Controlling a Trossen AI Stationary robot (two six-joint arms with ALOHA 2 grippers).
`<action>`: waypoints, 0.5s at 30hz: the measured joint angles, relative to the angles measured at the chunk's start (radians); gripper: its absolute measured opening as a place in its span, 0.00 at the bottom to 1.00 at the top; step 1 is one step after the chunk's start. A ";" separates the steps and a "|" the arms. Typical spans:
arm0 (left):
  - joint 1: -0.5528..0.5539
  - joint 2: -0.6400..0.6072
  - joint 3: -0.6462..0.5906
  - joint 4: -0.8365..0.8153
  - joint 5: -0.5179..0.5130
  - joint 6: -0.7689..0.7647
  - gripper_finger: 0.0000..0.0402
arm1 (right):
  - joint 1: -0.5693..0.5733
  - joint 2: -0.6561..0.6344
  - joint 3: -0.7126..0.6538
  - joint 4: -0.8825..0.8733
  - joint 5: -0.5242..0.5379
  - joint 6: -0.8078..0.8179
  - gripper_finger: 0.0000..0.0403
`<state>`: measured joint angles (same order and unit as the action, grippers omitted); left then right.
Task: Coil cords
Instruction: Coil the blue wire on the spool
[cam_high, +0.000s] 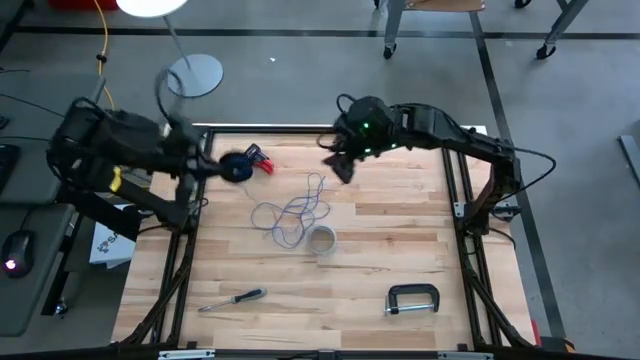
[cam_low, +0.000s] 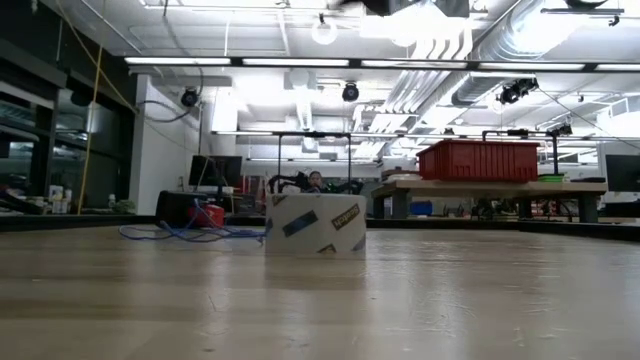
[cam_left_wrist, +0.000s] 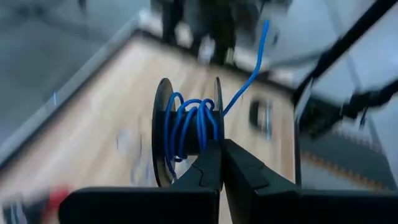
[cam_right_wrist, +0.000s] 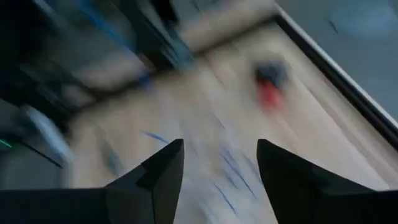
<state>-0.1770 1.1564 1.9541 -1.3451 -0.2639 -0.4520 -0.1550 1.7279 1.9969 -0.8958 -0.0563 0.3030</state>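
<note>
**Cord winding on a wooden table: spool held at far left, cord loose at centre**

Left gripper (cam_left_wrist: 219, 163), at the far-left part of the table (cam_high: 400, 250), clenched on a black spool (cam_left_wrist: 186, 138), fingers pressed together at its core. Blue cord (cam_left_wrist: 189, 121) wound in several turns around that core, one strand running off the spool toward the table's middle. Just right of the spool in the high view, a small red object (cam_high: 263, 163) lying on the wood.

Right gripper (cam_right_wrist: 219, 163), raised above the far-centre of the table, released, fingers spread with nothing between them.

Remaining blue cord (cam_high: 290, 215) lying in loose, overlapping loops near the table's centre, apart from both grippers; pale grey strands mixed in cannot be told apart with certainty. Roll of tape (cam_high: 321, 240) standing just right of and nearer than the loops, touching or almost touching them. Screwdriver (cam_high: 232, 298) lying near the front-left edge; C-clamp (cam_high: 413, 299) lying near the front-right, well apart from the cord.
</note>
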 joint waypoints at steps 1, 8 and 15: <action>0.014 0.000 0.019 0.038 -0.004 0.036 0.00 | 0.016 0.006 0.000 0.091 -0.004 0.012 0.49; 0.084 0.002 0.101 0.418 0.021 0.231 0.00 | 0.074 0.082 0.001 0.626 -0.049 -0.008 0.49; 0.104 0.038 0.106 0.676 0.037 0.294 0.00 | 0.072 0.107 0.001 0.783 0.011 -0.107 0.49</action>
<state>-0.0733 1.1945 2.0602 -0.6691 -0.2267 -0.1578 -0.0832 1.8347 1.9976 -0.1132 -0.0451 0.1964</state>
